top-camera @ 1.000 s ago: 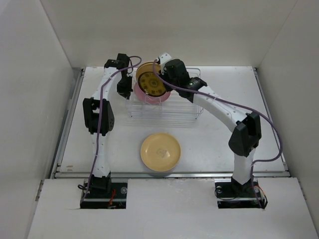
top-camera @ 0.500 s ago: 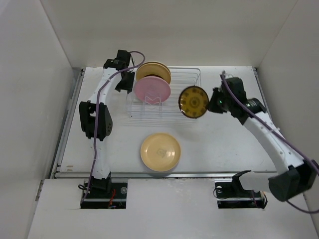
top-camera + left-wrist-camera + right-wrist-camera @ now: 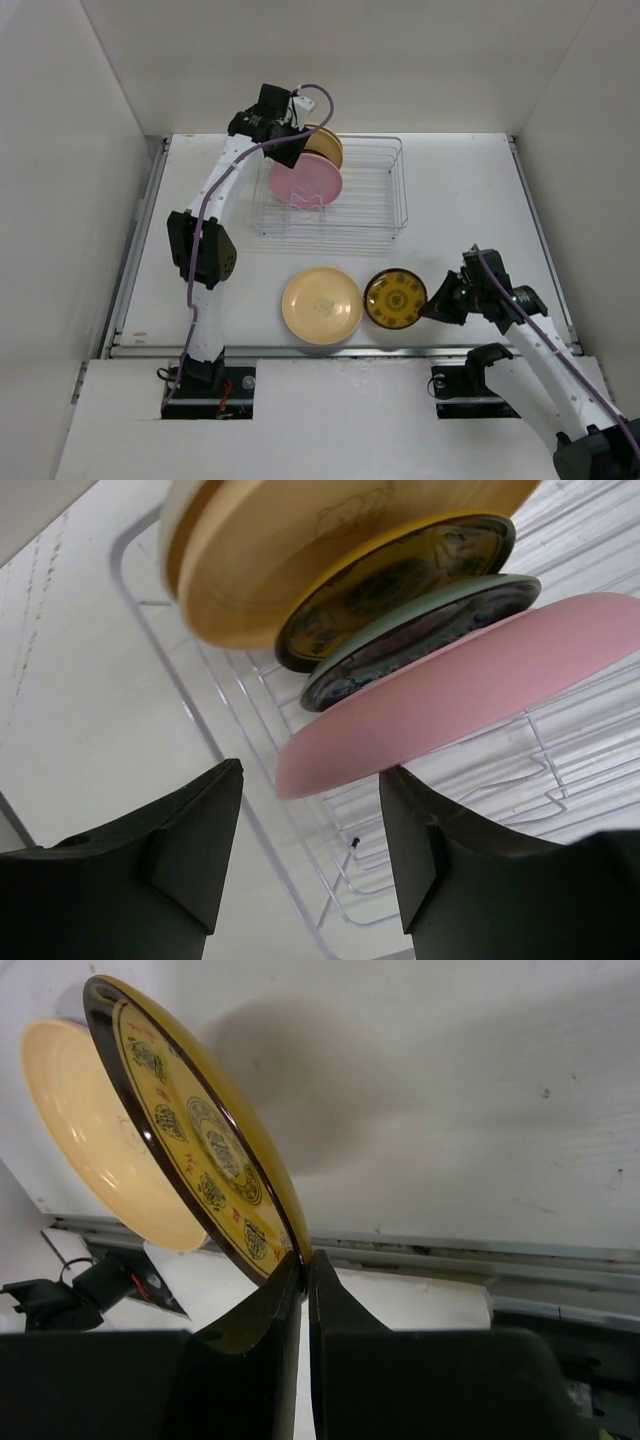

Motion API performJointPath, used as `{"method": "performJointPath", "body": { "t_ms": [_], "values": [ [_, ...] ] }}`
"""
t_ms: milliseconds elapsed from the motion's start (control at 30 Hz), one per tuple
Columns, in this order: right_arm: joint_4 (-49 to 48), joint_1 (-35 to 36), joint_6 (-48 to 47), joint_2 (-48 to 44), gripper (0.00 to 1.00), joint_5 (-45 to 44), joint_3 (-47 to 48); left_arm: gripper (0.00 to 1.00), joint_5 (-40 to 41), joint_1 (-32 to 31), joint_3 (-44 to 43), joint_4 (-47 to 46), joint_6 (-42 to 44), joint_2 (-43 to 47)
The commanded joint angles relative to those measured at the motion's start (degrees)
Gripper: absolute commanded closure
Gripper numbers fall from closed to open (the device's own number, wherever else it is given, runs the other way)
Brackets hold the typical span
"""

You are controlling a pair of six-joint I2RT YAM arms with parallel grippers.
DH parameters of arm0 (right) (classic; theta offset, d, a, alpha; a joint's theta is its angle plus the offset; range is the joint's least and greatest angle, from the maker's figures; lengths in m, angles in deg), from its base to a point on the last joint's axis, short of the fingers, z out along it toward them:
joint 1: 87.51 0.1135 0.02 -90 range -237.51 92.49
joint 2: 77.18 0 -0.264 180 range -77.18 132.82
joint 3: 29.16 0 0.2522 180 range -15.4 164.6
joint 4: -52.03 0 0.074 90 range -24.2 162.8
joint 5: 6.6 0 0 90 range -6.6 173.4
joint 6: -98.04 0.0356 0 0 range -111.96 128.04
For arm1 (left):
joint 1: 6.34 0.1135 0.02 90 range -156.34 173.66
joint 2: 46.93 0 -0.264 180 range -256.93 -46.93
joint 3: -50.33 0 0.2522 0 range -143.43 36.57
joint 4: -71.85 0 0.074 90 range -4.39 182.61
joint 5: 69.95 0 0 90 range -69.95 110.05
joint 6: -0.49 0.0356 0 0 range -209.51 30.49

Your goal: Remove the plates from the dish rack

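- Several plates stand on edge at the left end of the dish rack (image 3: 372, 205). From above only the pink plate (image 3: 305, 185) and two tan plates (image 3: 327, 146) behind it can be made out.
- The left wrist camera shows more: between the tan plates (image 3: 300, 550) and the pink plate (image 3: 480, 680) sit a yellow-rimmed dark plate (image 3: 400, 575) and a green-rimmed plate (image 3: 430, 630).
- The left gripper (image 3: 288, 148) hangs over that end of the rack. In its own view the left gripper (image 3: 310, 850) has its fingers wide apart, with the pink plate's lower edge just beyond the gap. Whether they touch cannot be told.
- A pale yellow plate (image 3: 321, 305) lies flat on the table (image 3: 470, 200), near the front edge.
- Just to its right is the amber plate (image 3: 395, 298), which shows a dark rim and a printed pattern from overhead.
- The right wrist view shows the amber plate (image 3: 200, 1140) steeply tilted, with the pale yellow plate (image 3: 90, 1140) behind it.
- The right gripper (image 3: 440, 302) sits at the amber plate's right edge. Up close, the right gripper (image 3: 303, 1265) has its fingers pinched together on the rim.
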Motion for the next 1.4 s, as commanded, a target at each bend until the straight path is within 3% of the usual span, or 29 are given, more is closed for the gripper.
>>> {"method": "performJointPath", "body": {
  "t_ms": [0, 200, 233, 267, 300, 333, 467, 500, 567, 900, 1033, 1133, 1233, 1367],
  "values": [
    [-5.0, -0.5, 6.2, 0.0, 1.0, 3.6, -5.3, 0.46, -2.1, -1.2, -2.2, 0.7, 3.7, -1.6],
    [-10.9, -0.5, 5.7, 8.1, 1.0, -0.4, -7.5, 0.46, -0.6, -2.4, -2.9, 0.2, 3.7, -4.4],
    [-12.1, -0.5, 5.7, 9.8, 0.96, -1.1, -7.5, 0.48, -1.1, -2.4, -2.9, 0.7, 3.7, -4.4],
    [-12.1, -0.5, 5.0, 10.7, 0.85, -1.1, -7.5, 0.51, -1.1, -2.4, -2.9, 0.7, 3.7, -4.9],
    [-12.1, -0.5, 4.2, 11.4, 0.79, -1.7, -7.5, 0.55, -1.1, -2.4, -2.9, 0.7, 3.7, -4.9],
    [-12.1, -0.5, 4.2, 12.1, 0.73, -2.3, -6.8, 0.73, -1.1, -2.4, -2.9, 0.7, 3.0, -4.9],
    [-11.5, -0.5, 3.0, 13.1, 0.52, -4.5, -4.8, 1.0, 0.1, -2.4, -2.9, 1.3, 2.4, -3.4],
    [-10.7, -0.5, 2.5, 13.1, 0.44, -5.1, -3.8, 1.0, 0.1, -2.4, -2.9, 1.3, 2.4, -3.4],
    [-8.9, -0.5, 1.9, 13.1, 0.4, -6.8, -1.8, 1.0, 0.8, -2.4, -2.9, 1.3, 2.4, -1.3],
    [-6.6, -0.5, -0.7, 13.7, 0.33, -7.0, 2.6, 1.0, 3.0, -1.9, -0.6, -0.6, 5.0, 2.9],
    [-8.2, 0.1, -2.2, 12.1, 0.2, -10.8, 14.3, 1.0, 1.8, -1.9, -0.6, -1.1, 4.5, 5.1],
    [-9.9, 0.1, -4.8, 17.5, 0.16, -13.9, 21.6, 1.0, 1.3, -1.9, -0.6, -1.6, 4.0, 6.5],
    [-10.4, 0.1, -8.7, 30.1, 0.13, -18.0, 32.5, 1.0, 1.8, -1.9, -0.6, -2.2, 4.0, 6.5],
    [-8.9, 0.1, -13.1, 46.8, 0.13, -29.8, 48.3, 1.0, 2.3, -1.9, 0.2, -2.7, 5.0, 7.7]
  ]
}}
